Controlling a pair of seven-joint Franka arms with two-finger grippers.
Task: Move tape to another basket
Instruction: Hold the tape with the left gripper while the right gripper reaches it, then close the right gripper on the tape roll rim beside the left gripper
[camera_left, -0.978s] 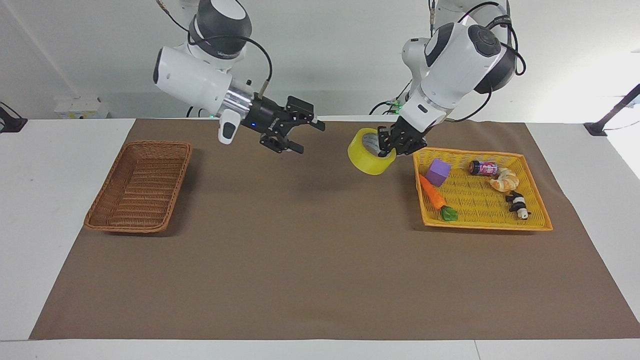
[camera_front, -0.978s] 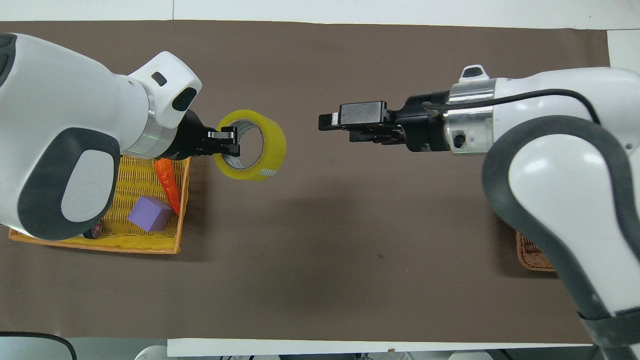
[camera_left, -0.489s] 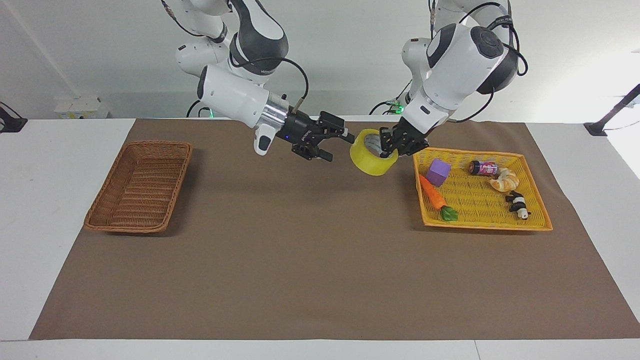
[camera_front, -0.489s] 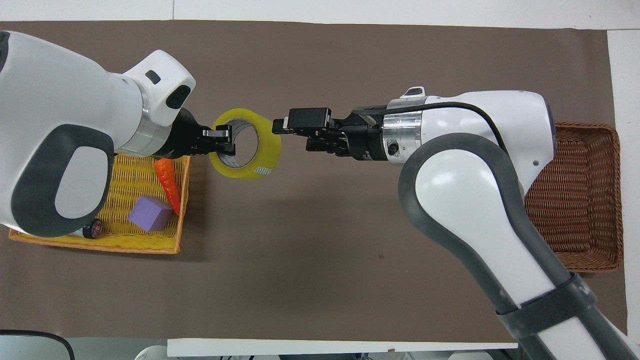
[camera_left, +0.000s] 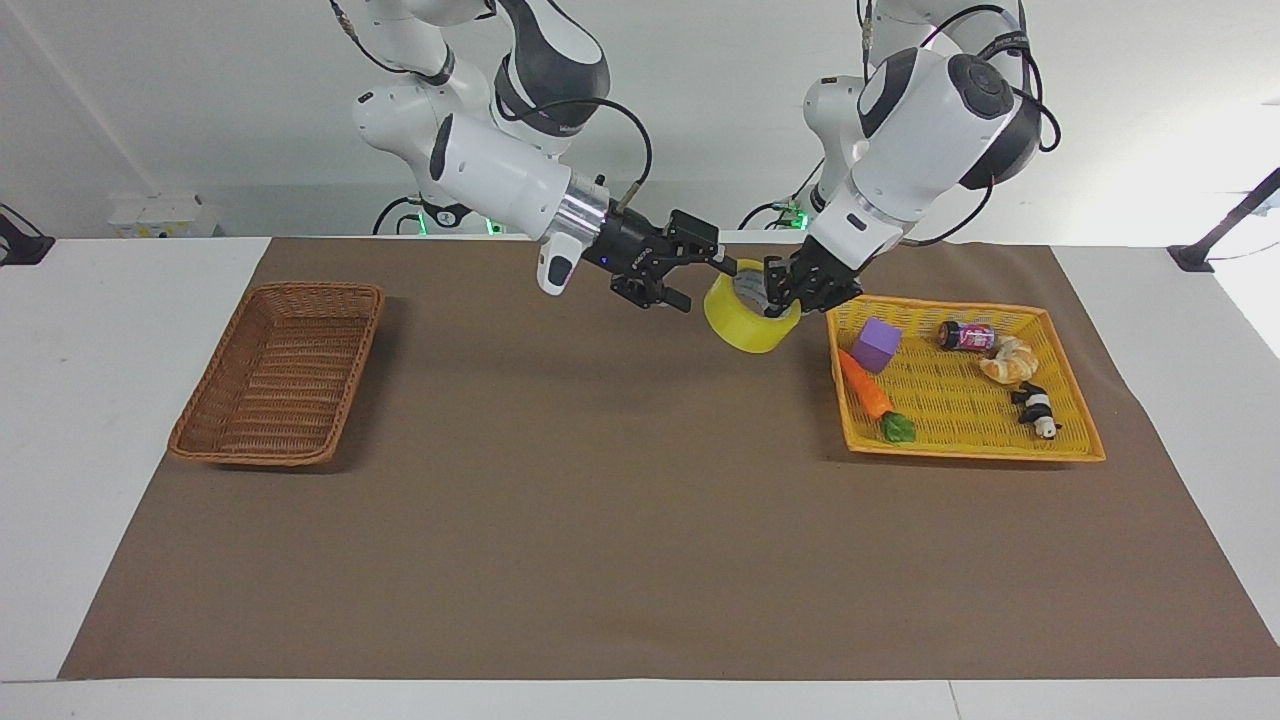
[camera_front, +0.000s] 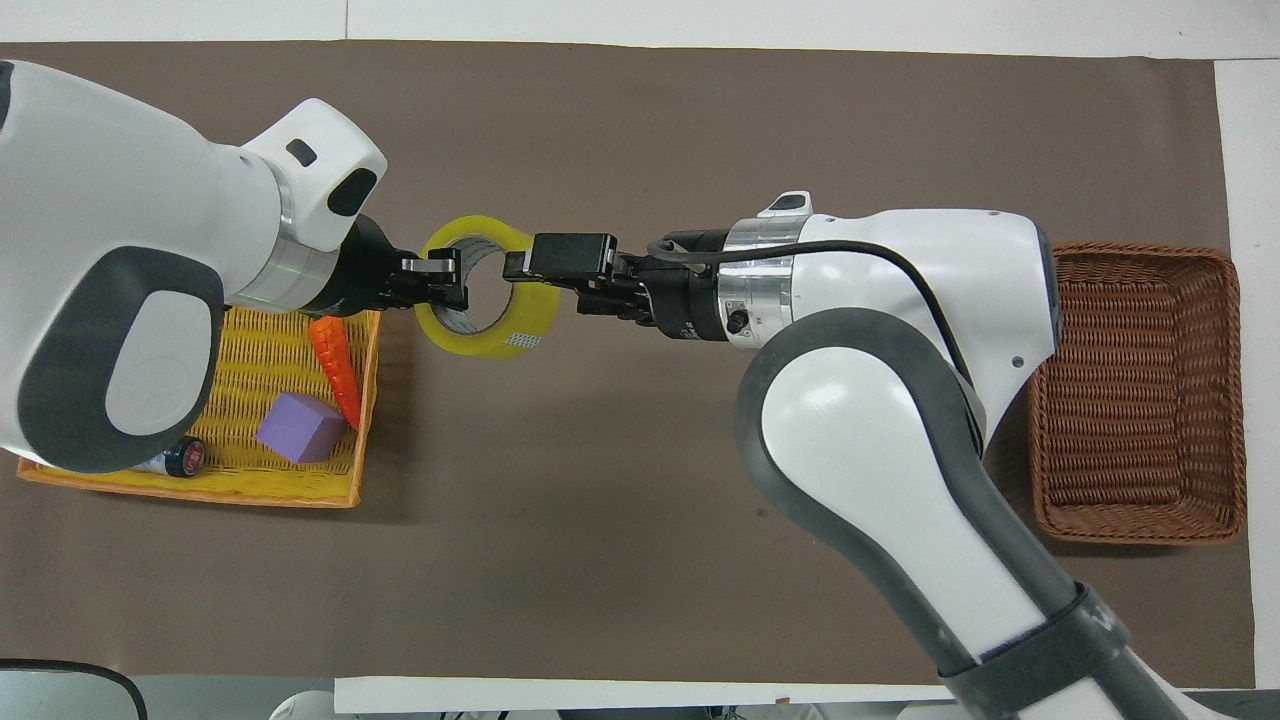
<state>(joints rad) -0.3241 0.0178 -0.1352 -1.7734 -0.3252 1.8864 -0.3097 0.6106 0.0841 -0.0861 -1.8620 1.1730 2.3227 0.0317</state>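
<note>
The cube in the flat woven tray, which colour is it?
Purple. The small purple cube lies in the yellow-orange woven tray, beside the toy carrot; the facing view shows it best.

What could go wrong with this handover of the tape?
The left hand grips only one wall of the tape, held up over the mat; if it lets go before the open right hand closes on the opposite wall, the roll may drop. The basket sits far toward the right arm's end, so a loose grip could slip in transit.

A flat yellow tray (camera_left: 1075, 440) holds a purple block (camera_left: 876, 344), toy carrot (camera_left: 868, 391), can (camera_left: 966, 336), pastry (camera_left: 1010, 361) and panda figure (camera_left: 1036, 410).
</note>
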